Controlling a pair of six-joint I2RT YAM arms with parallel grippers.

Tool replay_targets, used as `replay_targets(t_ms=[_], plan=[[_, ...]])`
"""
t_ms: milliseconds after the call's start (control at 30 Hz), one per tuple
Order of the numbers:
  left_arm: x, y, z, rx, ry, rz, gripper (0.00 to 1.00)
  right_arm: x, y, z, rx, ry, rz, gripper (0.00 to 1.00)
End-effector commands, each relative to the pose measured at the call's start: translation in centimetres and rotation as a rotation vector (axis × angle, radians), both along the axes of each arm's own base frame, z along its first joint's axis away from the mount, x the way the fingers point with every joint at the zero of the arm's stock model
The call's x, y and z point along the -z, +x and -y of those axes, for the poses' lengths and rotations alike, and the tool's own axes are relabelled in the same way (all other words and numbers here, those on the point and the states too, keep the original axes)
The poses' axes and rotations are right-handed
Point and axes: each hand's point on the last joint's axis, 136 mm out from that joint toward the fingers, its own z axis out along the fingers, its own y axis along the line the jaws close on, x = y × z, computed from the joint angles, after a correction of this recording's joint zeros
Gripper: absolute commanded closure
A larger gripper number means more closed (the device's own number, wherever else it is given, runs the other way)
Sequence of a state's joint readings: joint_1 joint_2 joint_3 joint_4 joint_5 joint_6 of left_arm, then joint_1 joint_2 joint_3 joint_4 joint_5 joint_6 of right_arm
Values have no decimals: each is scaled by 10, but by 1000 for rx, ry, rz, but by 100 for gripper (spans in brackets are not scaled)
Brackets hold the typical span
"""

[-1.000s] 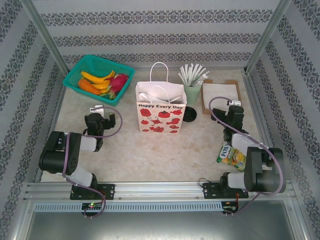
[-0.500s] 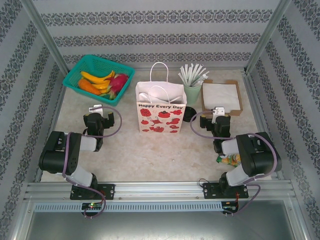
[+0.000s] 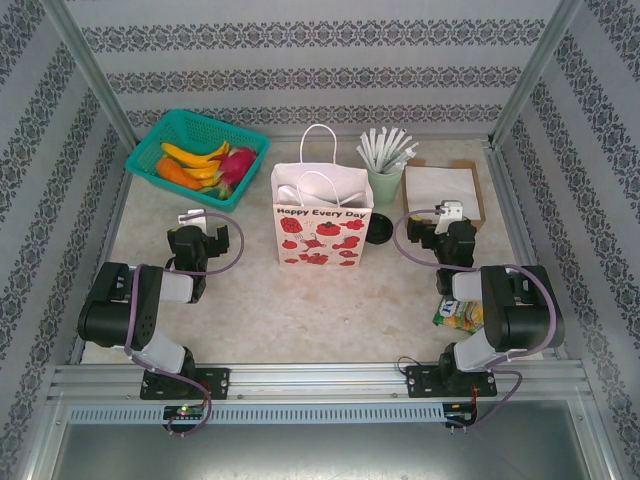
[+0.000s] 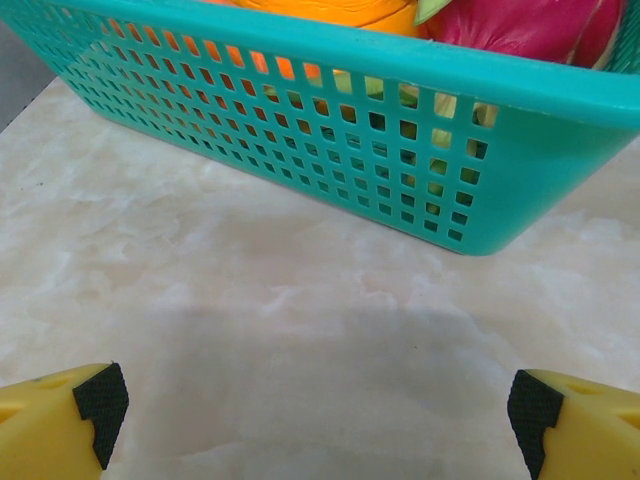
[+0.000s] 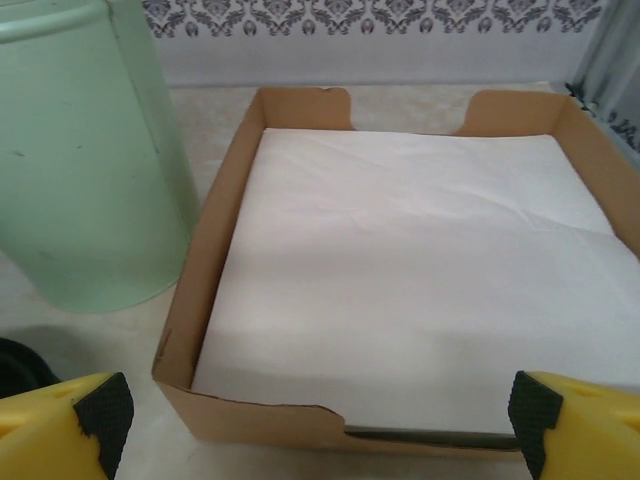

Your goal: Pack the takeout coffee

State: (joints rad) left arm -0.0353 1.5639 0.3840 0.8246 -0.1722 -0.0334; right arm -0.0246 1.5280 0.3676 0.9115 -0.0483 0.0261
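Cup: the takeout coffee (image 3: 380,233) looks to be the small dark round thing just right of centre in the top view. It sits on the table (image 3: 300,300) between the paper bag (image 3: 322,235) and the right gripper (image 3: 448,216), at the foot of the mint cup (image 3: 384,186). At this size I cannot tell cup from lid.
Weight: probably light, but heavier and top-heavy if filled.
Wall: thin paper, likely to dent under a hard squeeze and smooth enough to slip in a loose one.
Hold: across the body, about mid-height below the rim, kept upright.
Left arm: the left gripper (image 4: 320,420) has its jaws spread wide with nothing between them. It is low over the table and faces the teal basket (image 4: 500,190) across the top of its wrist view.
Right arm: jaws spread wide, empty, facing the cardboard tray (image 5: 200,290) of white paper at the centre of its view, with the mint cup at upper left.
Risk: the mint cup stands close enough that a finger could knock it.
Bag: upright at centre, mouth open, so probably the destination.
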Motion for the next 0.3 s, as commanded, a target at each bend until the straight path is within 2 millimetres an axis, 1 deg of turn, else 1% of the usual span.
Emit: replay_targets(t_ms=[0,267], plan=[[-14,8,0,8,-15,56,0,-11,4,-12,-66,27,31,2],[-14,8,0,15,-18,56,0,-11,4,-9,-45,22,32,2]])
